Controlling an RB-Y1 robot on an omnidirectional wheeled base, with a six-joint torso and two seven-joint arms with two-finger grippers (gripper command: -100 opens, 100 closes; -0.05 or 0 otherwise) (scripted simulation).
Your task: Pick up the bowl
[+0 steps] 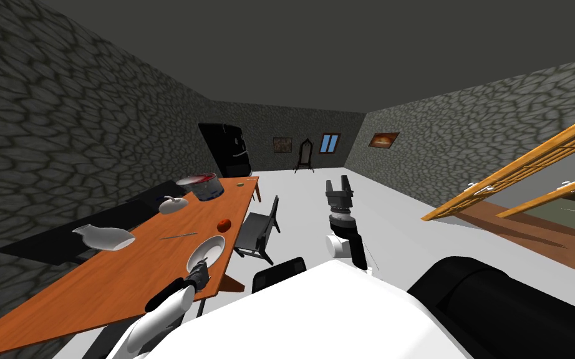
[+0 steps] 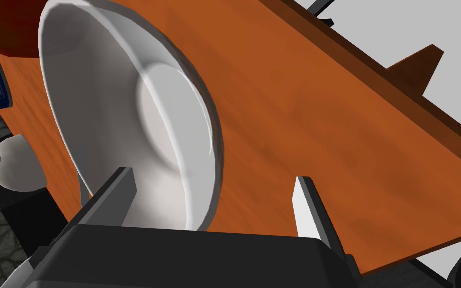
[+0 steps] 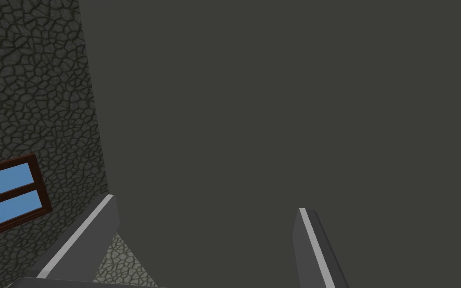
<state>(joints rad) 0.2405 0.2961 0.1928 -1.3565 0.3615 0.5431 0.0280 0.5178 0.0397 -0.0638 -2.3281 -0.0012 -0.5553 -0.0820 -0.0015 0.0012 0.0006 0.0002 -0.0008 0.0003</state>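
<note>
Left pincer (image 2: 213, 177), wide, brackets the rim of the shallow white bowl (image 2: 124, 110) at lower centre on the orange wooden counter (image 2: 324, 125), apparently for a rim grip. Right pincer (image 1: 338, 184): wide, raised mid-frame.

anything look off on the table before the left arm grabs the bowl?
One thing: the white vase seems to lie on its side near the wall-side edge of the table. The bowl sits upright, its rim between the fingers of the open left end effector.
</note>
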